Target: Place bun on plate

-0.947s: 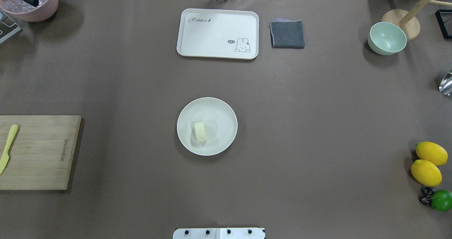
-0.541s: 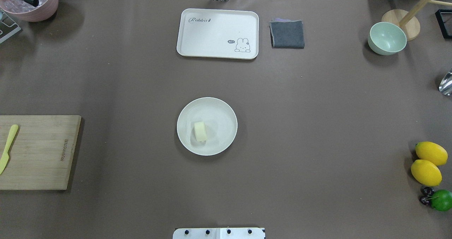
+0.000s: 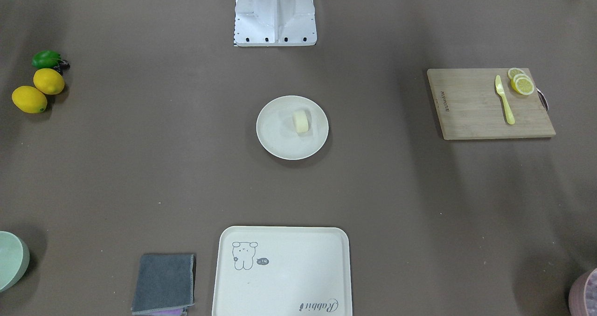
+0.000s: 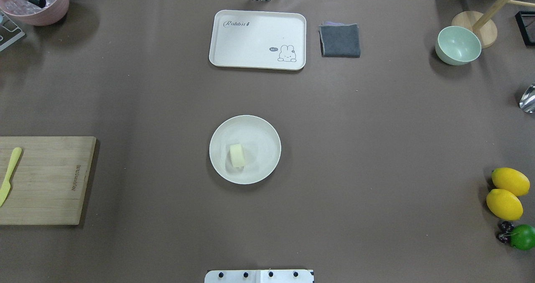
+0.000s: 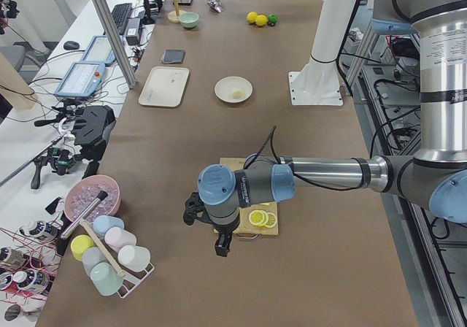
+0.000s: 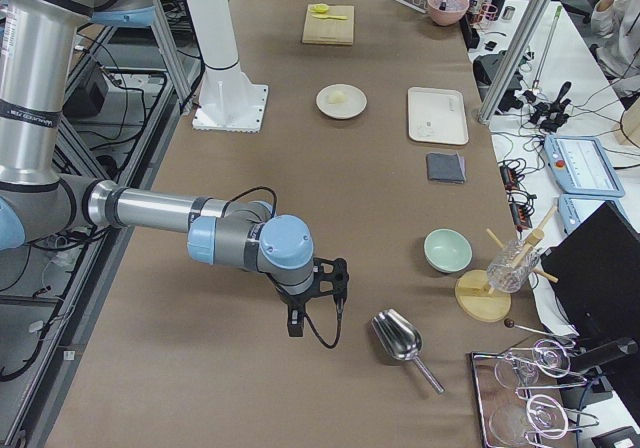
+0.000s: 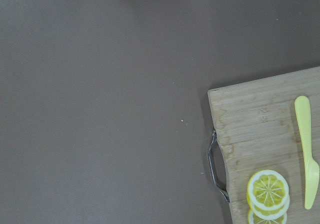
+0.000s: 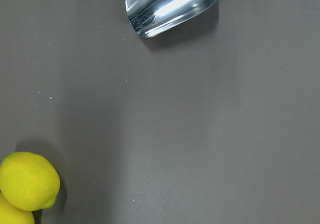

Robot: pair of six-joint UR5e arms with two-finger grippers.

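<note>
**Fig. Brown worktop [image 4: 376, 128], both arms out at its ends; nothing has moved since the earlier overhead views.**
Left pincer [image 5: 221, 248] hangs by the cutting board [image 4: 46, 178], right pincer [image 6: 296, 326] near the metal scoop [image 6: 398, 336]; spread or pressed together cannot be told. Plate [image 4: 263, 134] lies mid-worktop; bun [image 4: 237, 155] rests on it.

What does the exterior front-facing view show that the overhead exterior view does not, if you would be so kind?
Only the front-facing view shows the lemon slices, on the part of the cutting board that the overhead view cuts off. Only the overhead view shows the wooden stand and part of a metal scoop. Both show the bun lying on the plate, the tray, the grey cloth, the yellow knife and the green bowl.
</note>
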